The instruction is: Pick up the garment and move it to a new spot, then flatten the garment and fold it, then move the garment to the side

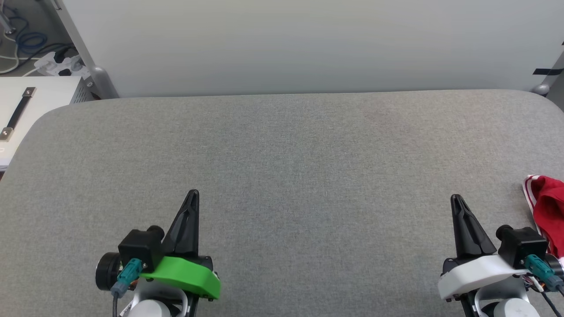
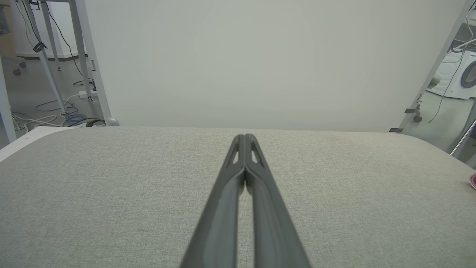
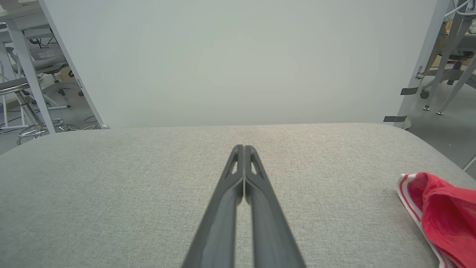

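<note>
Garment and both grippers at rest over the grey padded table. The red shirt lies bunched at the table's right edge, towards its near end, with a red-and-white striped trim turned to the table's middle; part of it runs out of the head view, so its full extent cannot be told. The right gripper hovers over the table's near right part, just beside the garment but apart from it, its two dark fingers pressed together and holding nothing. The left gripper hovers over the table's near left part, well apart from the garment, likewise closed and empty. The rest of the table top is bare up to the pale panel behind its far edge.

Judged risks:
- A reach with the jaws closed would only push the cloth, possibly off the table's right edge.
- A pinch on the striped trim alone may drag the shirt rather than lift it.
- Because the cloth is bunched, several layers may be caught together, which would hinder flattening.
- A low approach could snag the table's fabric cover.
</note>
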Tool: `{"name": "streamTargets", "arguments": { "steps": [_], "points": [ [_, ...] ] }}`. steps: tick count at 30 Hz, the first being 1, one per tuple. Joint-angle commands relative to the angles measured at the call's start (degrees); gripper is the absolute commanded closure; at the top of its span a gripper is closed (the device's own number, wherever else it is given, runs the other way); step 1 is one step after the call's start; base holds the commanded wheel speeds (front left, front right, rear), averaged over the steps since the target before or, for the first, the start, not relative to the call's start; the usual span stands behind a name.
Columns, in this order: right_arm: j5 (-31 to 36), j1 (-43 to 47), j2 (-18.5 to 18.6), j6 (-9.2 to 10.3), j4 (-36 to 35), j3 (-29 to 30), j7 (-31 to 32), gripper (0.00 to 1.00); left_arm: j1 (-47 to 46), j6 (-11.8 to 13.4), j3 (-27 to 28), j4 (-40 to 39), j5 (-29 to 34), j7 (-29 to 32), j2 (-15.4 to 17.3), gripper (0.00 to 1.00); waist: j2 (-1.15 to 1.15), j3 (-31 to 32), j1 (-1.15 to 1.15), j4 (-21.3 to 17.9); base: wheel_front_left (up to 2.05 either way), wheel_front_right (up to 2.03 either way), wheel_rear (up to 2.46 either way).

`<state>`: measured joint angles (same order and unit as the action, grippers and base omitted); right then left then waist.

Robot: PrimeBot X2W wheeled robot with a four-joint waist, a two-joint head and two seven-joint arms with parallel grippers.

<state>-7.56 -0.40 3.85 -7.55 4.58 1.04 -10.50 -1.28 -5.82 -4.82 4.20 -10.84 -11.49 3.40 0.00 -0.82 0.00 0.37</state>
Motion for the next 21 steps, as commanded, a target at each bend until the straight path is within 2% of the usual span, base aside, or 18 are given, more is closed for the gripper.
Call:
{"name": "streamTargets", "arguments": {
  "steps": [1, 21],
  "points": [
    [0.7, 0.1, -0.2, 0.02, -0.4, -0.2, 0.4, 1.0, 0.3, 0.3, 0.4, -0.4, 0.9, 0.4, -0.2, 1.0, 0.0, 0.0, 0.0, 0.0, 0.0, 0.0, 0.0],
    [2.2, 0.2, -0.4, 0.03, -1.3, -0.4, 2.5, 1.0, 0.5, 1.4, 1.3, -1.2, 2.9, 2.7, -0.2, 1.0, 0.0, 0.2, 0.0, -0.1, 0.0, 0.0, 0.0]
  ]
}}
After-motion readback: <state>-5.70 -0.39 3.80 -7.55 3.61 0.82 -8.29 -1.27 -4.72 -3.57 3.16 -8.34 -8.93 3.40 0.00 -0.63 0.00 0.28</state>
